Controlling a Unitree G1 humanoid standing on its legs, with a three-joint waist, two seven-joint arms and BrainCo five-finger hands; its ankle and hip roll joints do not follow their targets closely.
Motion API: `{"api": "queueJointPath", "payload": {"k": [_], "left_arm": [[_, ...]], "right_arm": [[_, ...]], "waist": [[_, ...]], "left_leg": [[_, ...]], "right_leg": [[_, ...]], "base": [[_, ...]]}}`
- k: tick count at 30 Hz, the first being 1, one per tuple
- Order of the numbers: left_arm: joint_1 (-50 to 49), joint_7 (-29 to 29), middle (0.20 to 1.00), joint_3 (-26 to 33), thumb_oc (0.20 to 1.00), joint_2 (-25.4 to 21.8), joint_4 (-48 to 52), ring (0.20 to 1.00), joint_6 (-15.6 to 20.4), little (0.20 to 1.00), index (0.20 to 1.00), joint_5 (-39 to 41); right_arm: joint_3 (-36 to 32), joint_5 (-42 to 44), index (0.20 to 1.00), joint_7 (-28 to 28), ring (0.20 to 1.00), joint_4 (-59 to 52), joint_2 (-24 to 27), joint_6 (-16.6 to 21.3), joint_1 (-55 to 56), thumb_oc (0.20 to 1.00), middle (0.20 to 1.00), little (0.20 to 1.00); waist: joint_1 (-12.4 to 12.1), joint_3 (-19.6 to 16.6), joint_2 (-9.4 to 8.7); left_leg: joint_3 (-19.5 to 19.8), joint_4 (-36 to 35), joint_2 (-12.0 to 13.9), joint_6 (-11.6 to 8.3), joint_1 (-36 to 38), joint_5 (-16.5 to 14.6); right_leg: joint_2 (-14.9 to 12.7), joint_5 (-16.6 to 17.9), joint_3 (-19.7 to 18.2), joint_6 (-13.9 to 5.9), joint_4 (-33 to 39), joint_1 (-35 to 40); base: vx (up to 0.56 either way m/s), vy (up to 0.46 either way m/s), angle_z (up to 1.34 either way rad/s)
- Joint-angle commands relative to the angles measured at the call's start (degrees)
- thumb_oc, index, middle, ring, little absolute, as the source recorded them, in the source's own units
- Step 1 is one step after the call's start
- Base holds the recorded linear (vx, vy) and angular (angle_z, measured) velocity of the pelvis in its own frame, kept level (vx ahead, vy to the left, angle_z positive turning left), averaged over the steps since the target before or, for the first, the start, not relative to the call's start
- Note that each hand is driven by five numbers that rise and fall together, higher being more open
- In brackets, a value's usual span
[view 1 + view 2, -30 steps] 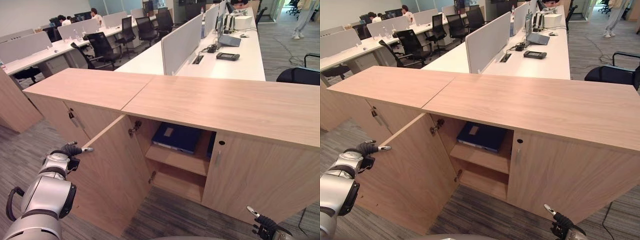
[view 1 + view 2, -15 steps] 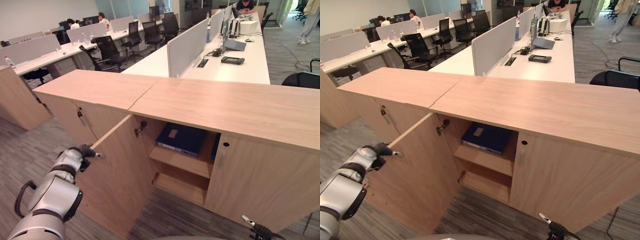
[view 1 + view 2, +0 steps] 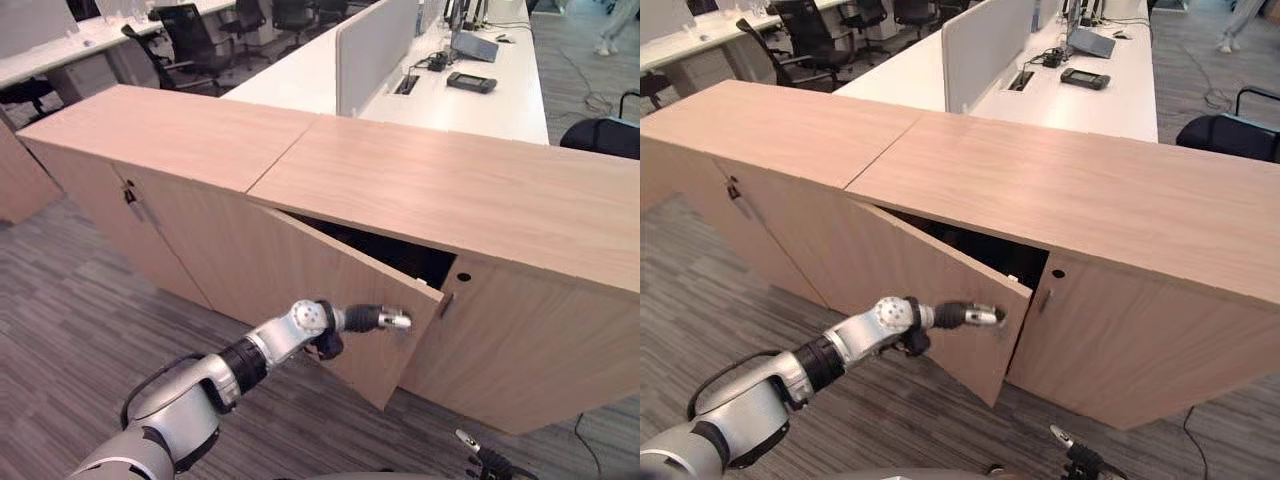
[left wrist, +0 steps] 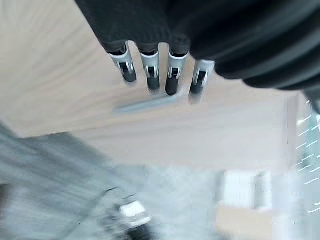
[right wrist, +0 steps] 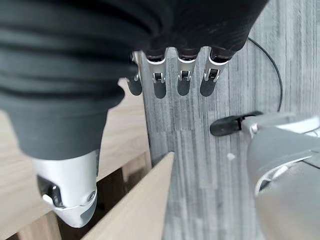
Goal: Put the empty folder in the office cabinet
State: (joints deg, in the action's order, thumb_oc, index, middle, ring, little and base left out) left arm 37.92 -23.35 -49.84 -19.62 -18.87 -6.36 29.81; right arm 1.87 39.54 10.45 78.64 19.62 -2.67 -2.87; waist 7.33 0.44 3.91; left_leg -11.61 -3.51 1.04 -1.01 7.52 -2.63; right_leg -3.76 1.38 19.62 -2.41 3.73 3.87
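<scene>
The wooden office cabinet (image 3: 450, 190) stands before me, its left door (image 3: 290, 285) nearly closed with a dark gap (image 3: 400, 258) left at the free edge. My left hand (image 3: 372, 319) reaches in from the lower left and is open, straight fingers (image 4: 150, 75) flat against the door's outer face next to its metal handle (image 4: 145, 104). The folder is hidden behind the door in the dark interior. My right hand (image 3: 478, 458) hangs low near the floor in front of the cabinet, open, fingers (image 5: 184, 80) straight and holding nothing.
The right cabinet door (image 3: 520, 340) is closed. A second cabinet (image 3: 130, 130) adjoins on the left. Behind stand white desks (image 3: 470, 100) with a grey partition (image 3: 375, 45) and office chairs (image 3: 185, 30). A black chair (image 3: 605, 135) sits at the far right. Grey carpet (image 3: 70, 300) lies in front.
The door has swung from wide open to almost closed with my left hand moving right against it. The blue folder on the shelf is now hidden. The camera has tilted down.
</scene>
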Motion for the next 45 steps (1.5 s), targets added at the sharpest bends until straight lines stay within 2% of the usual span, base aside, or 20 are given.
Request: {"api": "queueJointPath", "payload": {"k": [1,6,9,11,13,16,18,19,20,21,22,23,24,27,33,39,41,42,45], "left_arm": [[2.86,2.57,1.000,2.42,1.000,1.18,-2.58,1.000,5.97,1.000,1.000,12.31],[0.74,2.30,1.000,2.71,1.000,-2.23,0.79,1.000,5.78,1.000,1.000,13.45],[-1.86,1.84,1.000,3.04,1.000,-5.05,0.49,1.000,5.31,1.000,1.000,12.16],[-2.21,1.63,1.000,3.11,1.000,-5.23,0.08,1.000,5.12,1.000,1.000,11.95],[-3.08,2.31,1.000,4.27,1.000,-5.00,-4.81,1.000,5.48,1.000,1.000,8.73],[-2.71,1.61,1.000,4.08,1.000,-6.07,-4.01,1.000,6.27,1.000,1.000,7.40],[-4.76,-0.78,1.000,4.20,1.000,-10.50,6.73,1.000,7.09,1.000,1.000,10.30],[-4.88,-0.71,1.000,4.26,1.000,-10.78,7.05,1.000,6.92,1.000,1.000,10.36],[-15.43,-4.39,1.000,7.97,1.000,-19.80,20.57,1.000,7.42,1.000,1.000,16.70],[-15.48,-4.38,1.000,8.00,1.000,-19.85,20.62,1.000,7.39,1.000,1.000,16.70],[-22.65,-7.33,1.000,9.78,1.000,-23.85,22.59,1.000,5.82,1.000,1.000,20.34],[-22.82,-7.35,1.000,9.94,1.000,-24.00,22.73,1.000,5.76,1.000,1.000,20.35],[-29.43,-9.03,1.000,12.05,1.000,-27.02,22.86,1.000,4.30,1.000,1.000,23.63],[-32.05,-9.15,1.000,13.44,1.000,-27.13,22.47,1.000,4.00,1.000,1.000,24.70],[-45.68,-11.09,1.000,23.51,1.000,-24.07,16.90,1.000,2.96,1.000,1.000,27.82],[-50.34,-11.18,1.000,26.73,1.000,-22.67,12.12,1.000,3.41,1.000,1.000,25.83],[-52.10,-9.64,1.000,27.45,1.000,-19.56,4.47,1.000,2.30,1.000,1.000,22.71],[-52.97,-8.60,1.000,28.05,1.000,-18.68,2.98,1.000,2.77,1.000,1.000,21.22],[-54.93,-4.57,1.000,30.96,1.000,-10.67,-8.00,1.000,4.97,1.000,1.000,12.96]], "right_arm": [[-1.96,5.17,1.000,-1.22,1.000,2.25,-0.93,2.11,-1.44,1.000,1.000,1.000],[-3.47,4.61,1.000,-1.22,1.000,2.67,-0.88,2.04,0.43,1.000,1.000,1.000],[-5.05,0.89,1.000,-1.19,1.000,5.67,0.31,1.39,2.62,1.000,1.000,1.000],[-5.31,0.39,1.000,-0.99,1.000,6.26,0.44,1.15,3.10,1.000,1.000,1.000],[-5.62,-1.46,1.000,-0.55,1.000,7.74,0.75,0.64,4.49,1.000,1.000,1.000],[-5.99,-1.29,1.000,-0.16,1.000,7.81,0.83,0.73,5.06,1.000,1.000,1.000],[-7.40,0.05,1.000,0.20,1.000,7.15,0.75,1.25,5.83,1.000,1.000,1.000],[-7.32,0.05,1.000,0.19,1.000,7.12,0.65,1.25,5.82,1.000,1.000,1.000],[-9.34,4.00,1.000,1.17,1.000,5.00,-0.71,3.30,7.19,1.000,1.000,1.000],[-9.30,4.01,1.000,1.17,1.000,5.00,-0.73,3.30,7.19,1.000,1.000,1.000],[-9.71,4.42,1.000,1.52,1.000,5.51,-1.22,4.09,7.24,1.000,1.000,1.000],[-9.60,4.43,1.000,1.54,1.000,5.53,-1.26,4.10,7.21,1.000,1.000,1.000],[-9.40,3.44,1.000,1.96,1.000,7.12,-1.58,4.21,6.80,1.000,1.000,1.000],[-9.05,3.05,1.000,2.03,1.000,7.77,-1.65,4.23,6.68,1.000,1.000,1.000],[-11.60,4.33,1.000,2.88,1.000,9.76,-1.95,4.73,7.76,1.000,1.000,1.000],[-13.31,3.69,1.000,2.63,1.000,11.04,0.26,4.46,7.34,1.000,1.000,1.000],[-14.05,3.56,1.000,2.46,1.000,10.58,1.59,4.24,6.31,1.000,1.000,1.000],[-14.45,3.72,1.000,2.39,1.000,10.27,1.97,4.21,6.01,1.000,1.000,1.000],[-15.86,5.43,1.000,1.73,1.000,8.66,2.93,4.62,4.19,1.000,1.000,1.000]], "waist": [[0.35,-3.81,-3.58],[0.61,-3.95,-3.53],[0.69,-4.03,-3.60],[0.72,-4.12,-3.61],[0.87,-4.00,-3.75],[0.87,-3.90,-3.64],[0.49,-3.60,-3.45],[0.62,-3.77,-3.63],[-0.74,-3.24,-3.79],[-0.69,-3.33,-3.82],[-1.82,-3.10,-3.79],[-1.68,-3.22,-3.93],[-2.59,-3.30,-3.72],[-2.68,-3.46,-3.89],[-4.21,-3.27,-3.73],[-4.65,-3.30,-2.84],[-4.70,-3.08,-2.16],[-4.63,-3.08,-1.85],[-4.36,-2.83,-1.19]], "left_leg": [[0.54,0.49,0.52,-1.03,-1.21,-1.04],[0.39,0.26,0.45,-1.09,-0.95,-1.06],[0.53,0.16,0.44,-1.09,-0.72,-1.23],[0.55,0.13,0.45,-1.08,-0.63,-1.28],[0.61,0.11,0.51,-1.12,-0.48,-1.36],[0.62,0.01,0.53,-1.13,-0.38,-1.39],[0.70,-0.18,0.67,-1.17,0.09,-1.69],[0.72,-0.16,0.53,-1.11,-0.21,-1.44],[0.90,-0.09,0.60,-1.06,-0.19,-1.49],[0.92,-0.09,0.57,-1.05,-0.28,-1.46],[0.93,0.03,0.68,-1.04,0.05,-1.92],[0.93,0.05,0.55,-0.98,-0.20,-1.68],[0.89,0.19,0.61,-0.93,0.12,-2.08],[1.01,0.17,0.44,-0.83,-0.20,-1.74],[1.75,0.34,0.23,-0.63,-0.59,-1.62],[2.44,0.33,-0.25,-0.34,-1.15,-1.35],[2.75,0.16,-0.71,-0.03,-1.66,-1.02],[2.75,0.05,-0.85,0.11,-1.79,-0.94],[2.50,-0.20,-1.75,0.91,-2.22,-1.06]], "right_leg": [[-3.72,1.25,-0.40,-7.06,1.27,-1.08],[-3.78,1.30,-0.35,-7.22,1.27,-1.03],[-3.73,0.99,-0.33,-7.19,1.27,-0.77],[-3.72,0.92,-0.28,-7.17,1.27,-0.69],[-3.69,0.73,-0.29,-7.11,1.27,-0.58],[-3.64,0.71,-0.23,-7.12,1.27,-0.57],[-3.48,0.51,-0.26,-7.20,1.27,-0.21],[-3.63,0.67,-0.23,-7.18,1.27,-0.47],[-3.64,0.67,-0.08,-7.08,1.27,-0.41],[-3.67,0.68,-0.07,-7.08,1.27,-0.49],[-3.57,0.50,-0.05,-7.02,1.27,-0.02],[-3.71,0.68,-0.03,-7.00,1.27,-0.24],[-3.61,0.52,-0.01,-6.95,1.27,0.20],[-3.74,0.74,-0.01,-6.89,1.27,-0.03],[-3.94,0.77,0.21,-7.00,1.27,0.27],[-4.61,1.25,0.90,-7.29,1.23,0.13],[-5.26,1.96,1.33,-7.66,1.23,-0.33],[-5.50,2.18,1.46,-7.79,1.23,-0.56],[-6.42,3.03,1.40,-8.28,1.22,-1.82]], "base": [[0.02,0.014,0.08],[0.00,0.000,0.00],[0.00,0.000,0.00],[0.00,0.000,0.00],[0.00,0.000,0.00],[0.01,-0.003,-0.01],[0.03,-0.004,-0.02],[0.00,0.000,0.00],[0.00,0.000,0.00],[0.02,-0.003,-0.14],[0.01,-0.004,-0.17],[0.00,0.000,0.00],[0.00,0.009,0.21],[0.00,0.011,0.10],[-0.02,0.021,0.01],[-0.03,0.046,0.07],[-0.08,0.099,0.10],[-0.11,0.153,0.03],[-0.09,0.117,0.00]]}}
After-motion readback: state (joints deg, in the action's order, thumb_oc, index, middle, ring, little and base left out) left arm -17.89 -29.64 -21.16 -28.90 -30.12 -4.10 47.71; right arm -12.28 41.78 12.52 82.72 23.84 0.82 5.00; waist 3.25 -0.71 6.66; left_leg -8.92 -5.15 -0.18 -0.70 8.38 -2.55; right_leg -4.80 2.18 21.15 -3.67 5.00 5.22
